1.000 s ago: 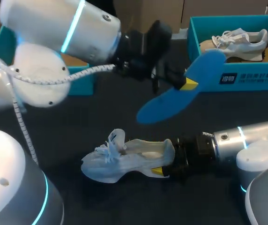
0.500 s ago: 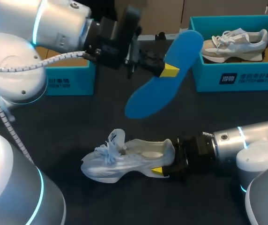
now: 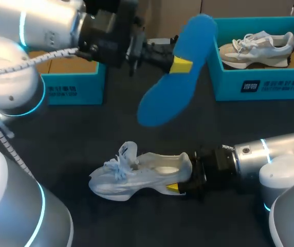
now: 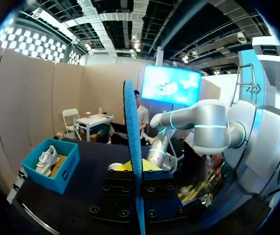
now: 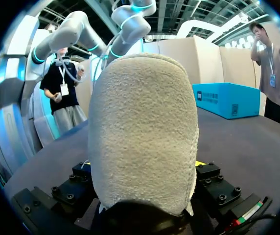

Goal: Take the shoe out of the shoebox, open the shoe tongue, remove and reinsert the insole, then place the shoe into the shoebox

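Right now the left gripper (image 3: 182, 64) is pinching the blue insole (image 3: 170, 90) from both sides, near its middle. It is holding the insole up in the air over the 12 o'clock part of the table (image 3: 85, 128). The insole is hanging on a slant, with one end pointing to 1 o'clock and the other to 7 o'clock. In the left wrist view it is standing on its thin edge between the yellow tips.

The right gripper (image 3: 177, 186) is squeezing the heel of the shoe (image 3: 131, 175) near 6 o'clock. The shoe is lying on the table with its toe pointing to 9 o'clock, its heel to 3 o'clock and its tongue pulled up. Its opening is facing up and looks empty.

A shoebox (image 3: 72, 87) is sitting at 10 o'clock, partly hidden by the left arm. A second box (image 3: 260, 87) at 2 o'clock is holding a second shoe (image 3: 257, 43).

I think the insole is already out, so the job is now at putting it back in. For that, the left arm needs to bring the insole down and turn it flat. Its front end should point to 9 o'clock like the toe, then slide into the opening. The right gripper should be keeping the heel steady so the shoe is not sliding away.
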